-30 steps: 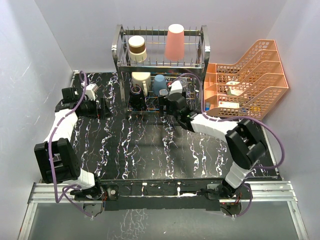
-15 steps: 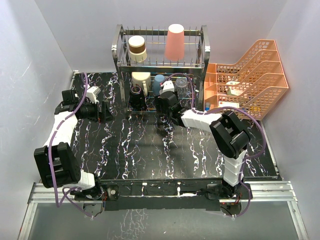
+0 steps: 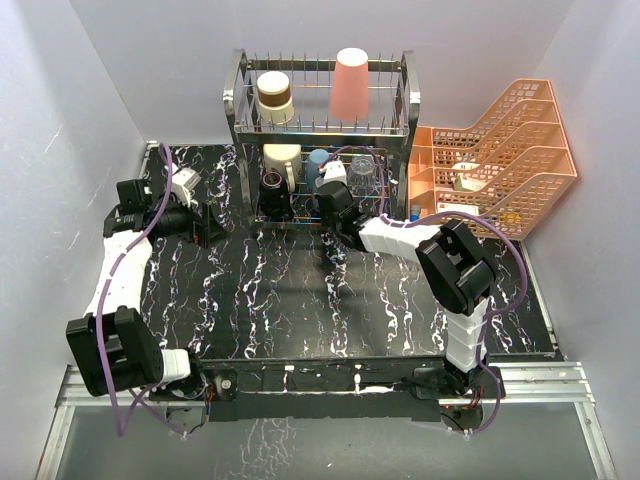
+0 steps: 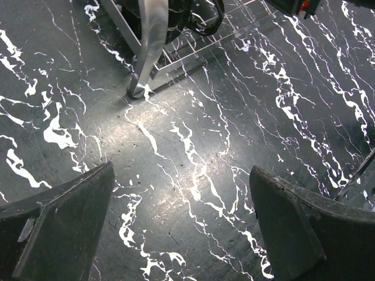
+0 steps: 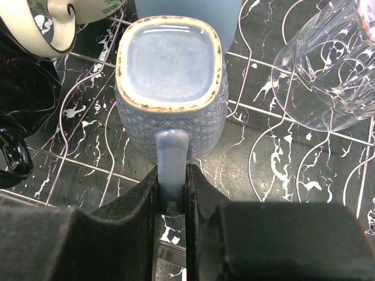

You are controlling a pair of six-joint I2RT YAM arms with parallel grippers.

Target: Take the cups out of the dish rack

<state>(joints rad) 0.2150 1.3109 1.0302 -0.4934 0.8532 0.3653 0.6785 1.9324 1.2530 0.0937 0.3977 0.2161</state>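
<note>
On the lower tier of the steel dish rack [image 3: 240,100] a blue cup [image 5: 170,76] stands upside down, handle toward the camera. My right gripper [image 5: 173,187] is shut on that handle, both fingers pressed against its sides. From above, the right gripper [image 3: 330,192] reaches into the lower tier next to the blue cup [image 3: 318,165]. A clear glass [image 5: 334,76] stands to its right, a cream mug [image 5: 64,17] and a black mug [image 3: 273,190] to its left. My left gripper [image 4: 181,216] is open over bare tabletop near the rack's front left post [image 4: 149,47].
A brown-and-cream cup [image 3: 275,97] and a salmon-pink tumbler [image 3: 350,85] stand on the rack's upper tier. Orange mesh trays [image 3: 500,160] sit stacked to the right of the rack. The black marbled tabletop [image 3: 300,290] stretches in front of the rack.
My right gripper has slid left along the lower tier and shut on the blue cup's handle. The left arm has shifted slightly and stays open.
</note>
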